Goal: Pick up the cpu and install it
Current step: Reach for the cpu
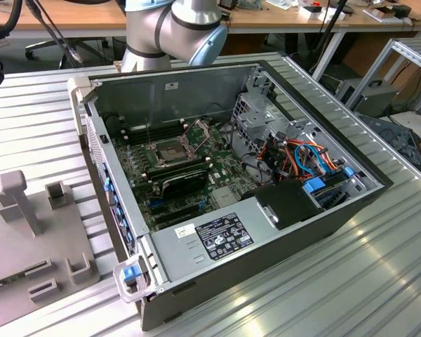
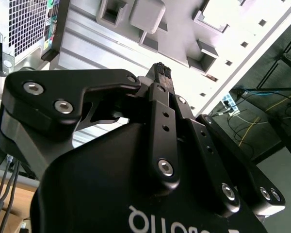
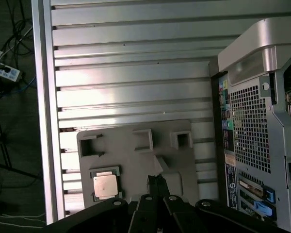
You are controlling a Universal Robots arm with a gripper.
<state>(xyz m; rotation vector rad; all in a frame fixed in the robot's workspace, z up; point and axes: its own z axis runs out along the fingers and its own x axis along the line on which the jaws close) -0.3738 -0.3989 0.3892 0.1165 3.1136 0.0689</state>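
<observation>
on the grey tray [image 3: 128, 162] in the first wrist view, the cpu [image 3: 105, 186] lies near the closed, empty jaws.

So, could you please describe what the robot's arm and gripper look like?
The arm is silver-grey metal with a pale blue joint cap. The gripper is matte black, with jointed links held by silver screws and white lettering on its body.

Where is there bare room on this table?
Free: ribbed table at the exterior view's right of the computer case, and between the grey tray and the table's far edge. Crowded: inside the case, and the tray with its blocks and cpu.
</observation>
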